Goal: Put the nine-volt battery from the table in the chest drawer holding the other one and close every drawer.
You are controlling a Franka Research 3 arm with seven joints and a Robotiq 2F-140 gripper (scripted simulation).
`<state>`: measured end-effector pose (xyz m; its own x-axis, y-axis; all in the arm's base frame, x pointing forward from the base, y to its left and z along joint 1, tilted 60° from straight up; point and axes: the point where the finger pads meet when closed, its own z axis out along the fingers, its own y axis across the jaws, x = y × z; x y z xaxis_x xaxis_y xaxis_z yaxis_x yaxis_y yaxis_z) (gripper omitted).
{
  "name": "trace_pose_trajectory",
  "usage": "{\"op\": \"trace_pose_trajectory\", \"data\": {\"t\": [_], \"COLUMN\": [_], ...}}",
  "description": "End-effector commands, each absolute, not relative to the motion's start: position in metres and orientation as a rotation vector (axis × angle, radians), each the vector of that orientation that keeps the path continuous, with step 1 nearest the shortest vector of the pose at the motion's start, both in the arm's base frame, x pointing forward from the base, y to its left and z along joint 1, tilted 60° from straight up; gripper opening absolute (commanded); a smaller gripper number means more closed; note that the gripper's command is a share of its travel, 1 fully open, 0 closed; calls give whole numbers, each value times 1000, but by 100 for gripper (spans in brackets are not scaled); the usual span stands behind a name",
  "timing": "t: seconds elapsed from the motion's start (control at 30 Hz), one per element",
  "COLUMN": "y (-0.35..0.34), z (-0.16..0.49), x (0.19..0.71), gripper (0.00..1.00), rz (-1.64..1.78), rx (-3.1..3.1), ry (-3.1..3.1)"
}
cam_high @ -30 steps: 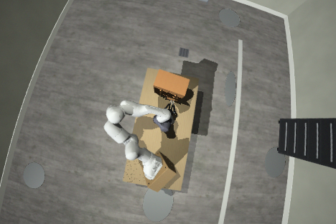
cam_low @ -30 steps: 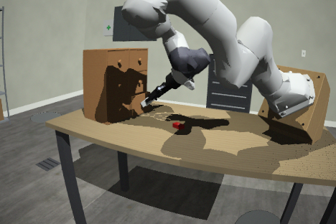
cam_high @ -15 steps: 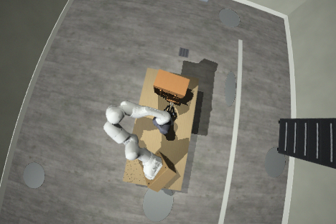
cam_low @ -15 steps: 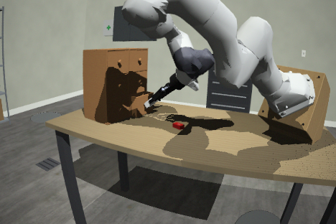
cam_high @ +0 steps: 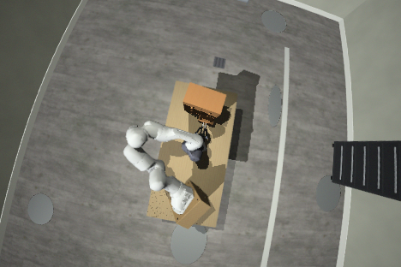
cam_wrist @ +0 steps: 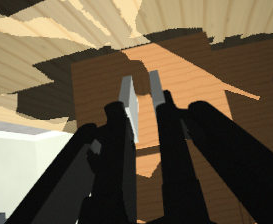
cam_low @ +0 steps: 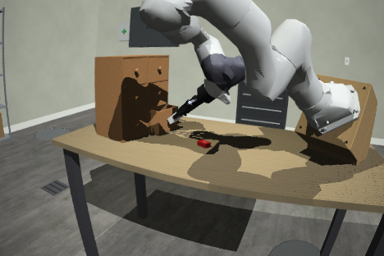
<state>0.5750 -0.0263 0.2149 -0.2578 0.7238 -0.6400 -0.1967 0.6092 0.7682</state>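
The chest [cam_high: 206,95] [cam_low: 108,94] [cam_wrist: 259,120] stands upright on the counter [cam_high: 173,163] [cam_low: 135,153] [cam_wrist: 62,27], left of centre in the exterior view and just above centre from the top. One low drawer [cam_high: 207,121] [cam_low: 161,121] [cam_wrist: 99,95] sticks out of its front, on the side nearer the right of the exterior frame. The upper drawers, with round knobs, look pushed in; shadow covers much of the lower front.

The end effector [cam_high: 204,127] [cam_low: 172,120] [cam_wrist: 143,87] is closed on the open drawer's knob [cam_wrist: 142,82], which shows as a rounded brown shape between the fingertips at the upper centre of the wrist view. Its fingers slant down toward the drawer front, with only a narrow gap between them.

The battery [cam_low: 203,144], a small red block, lies on the counter just below the centre of the exterior frame. It is well apart from the chest and outside the fingers. What lies inside the drawer cannot be made out.

The white arm [cam_high: 171,133] [cam_low: 231,4] arches above the counter from a slanted wooden mount [cam_high: 200,213] [cam_low: 363,125] at the right of the exterior view.
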Motion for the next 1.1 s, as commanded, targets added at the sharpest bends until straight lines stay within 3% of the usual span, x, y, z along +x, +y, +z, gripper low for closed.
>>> {"op": "trace_pose_trajectory", "data": {"t": [0.0,0.93,1.07], "y": [-26,-25,-25], "z": [214,213,213], "x": [572,569,569], "gripper": [8,8,13], "rz": [924,924,924], "rx": [438,438,438], "ry": [1604,1604,1604]}}
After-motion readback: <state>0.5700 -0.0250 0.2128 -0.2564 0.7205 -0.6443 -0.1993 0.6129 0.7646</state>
